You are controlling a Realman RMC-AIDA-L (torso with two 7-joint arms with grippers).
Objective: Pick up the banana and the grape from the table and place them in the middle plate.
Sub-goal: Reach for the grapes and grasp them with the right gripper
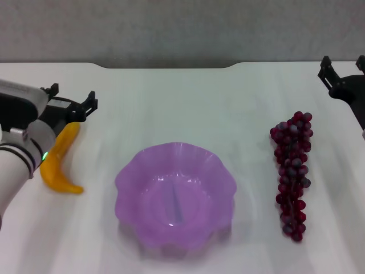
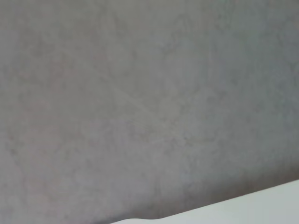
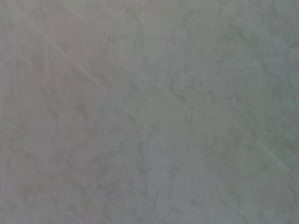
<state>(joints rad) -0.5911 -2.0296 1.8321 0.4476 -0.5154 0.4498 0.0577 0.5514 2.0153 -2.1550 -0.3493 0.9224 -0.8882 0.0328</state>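
Note:
The yellow-orange banana (image 1: 59, 164) lies on the white table (image 1: 171, 108) at the left, its upper end partly covered by my left arm. My left gripper (image 1: 73, 96) hovers well above that upper end, open, with nothing between its fingers. The bunch of dark red-purple grapes (image 1: 292, 174) lies at the right of the table. My right gripper (image 1: 343, 65) stands open beyond the grapes, near the far right edge, holding nothing. The purple scalloped plate (image 1: 131, 171) sits in the middle with nothing in it. Neither wrist view shows any fruit or fingers.
The table's far edge has a dark notch (image 1: 171, 65) at the middle, with a grey wall (image 1: 182, 28) behind. Both wrist views show only that grey wall (image 2: 140, 93); the left wrist view also catches a strip of the white table (image 2: 261, 207).

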